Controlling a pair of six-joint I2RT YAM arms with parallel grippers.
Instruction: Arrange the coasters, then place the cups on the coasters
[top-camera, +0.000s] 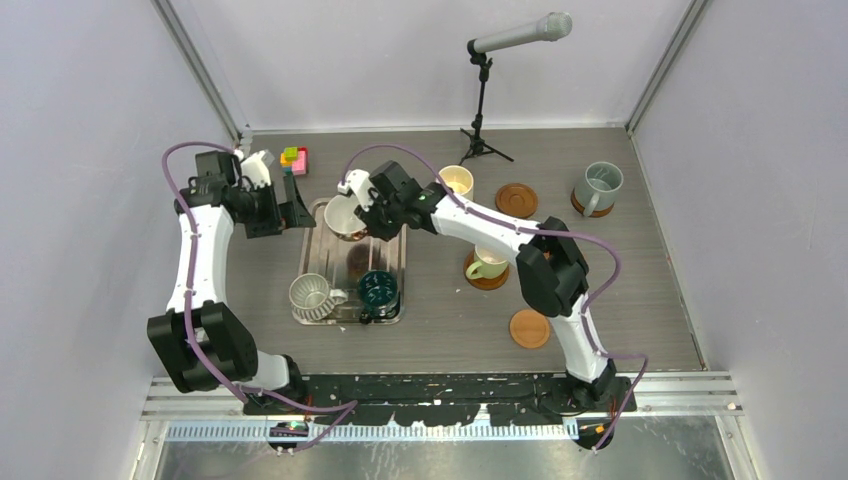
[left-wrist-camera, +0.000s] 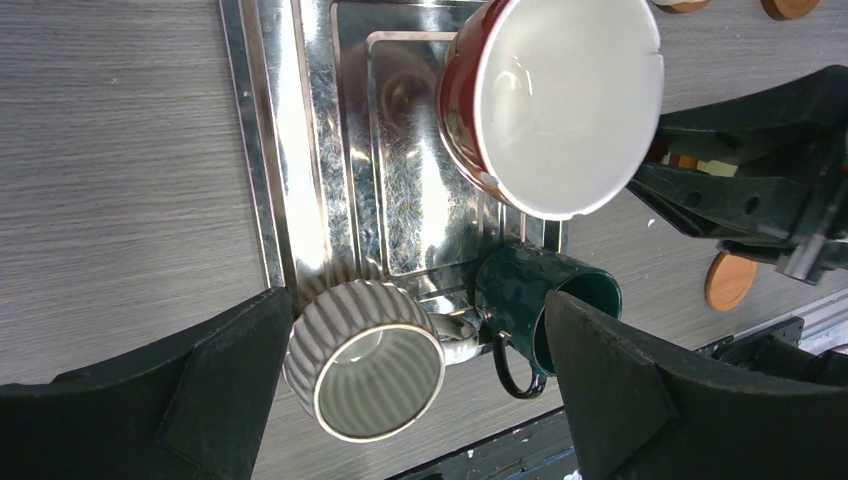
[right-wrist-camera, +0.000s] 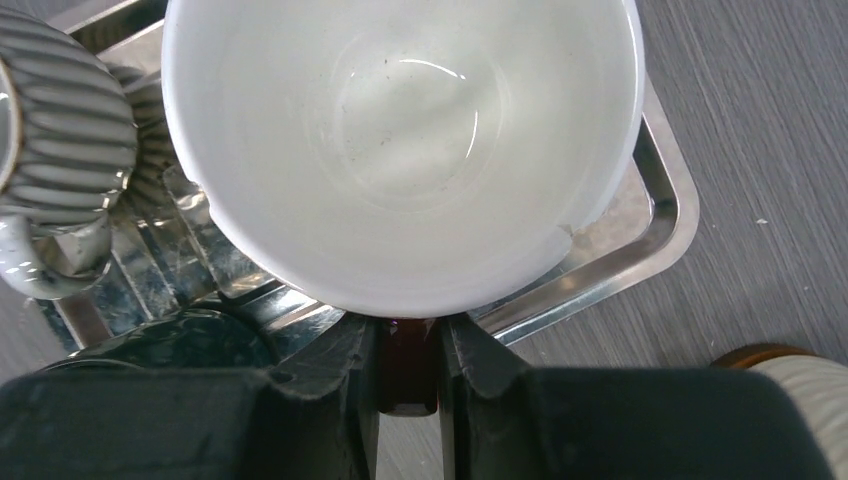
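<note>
Top view: the right claw (top-camera: 358, 222) clenches the red-brown cup (top-camera: 338, 216), tilted over the steel tray's (top-camera: 330, 268) far end. The left claw (top-camera: 297, 212) stands released beside it.

Left wrist: the ribbed cup (left-wrist-camera: 365, 370) and teal cup (left-wrist-camera: 545, 305) sit at the tray's near end.

Right wrist: fingers (right-wrist-camera: 340, 385) pinch the handle (right-wrist-camera: 407, 365).

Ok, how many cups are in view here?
6. Red-brown cup held by the right gripper over the tray; ribbed silver cup and teal cup at the tray's near end; cream cup, pale green cup and grey-blue cup right of it. None seem hidden.
</note>
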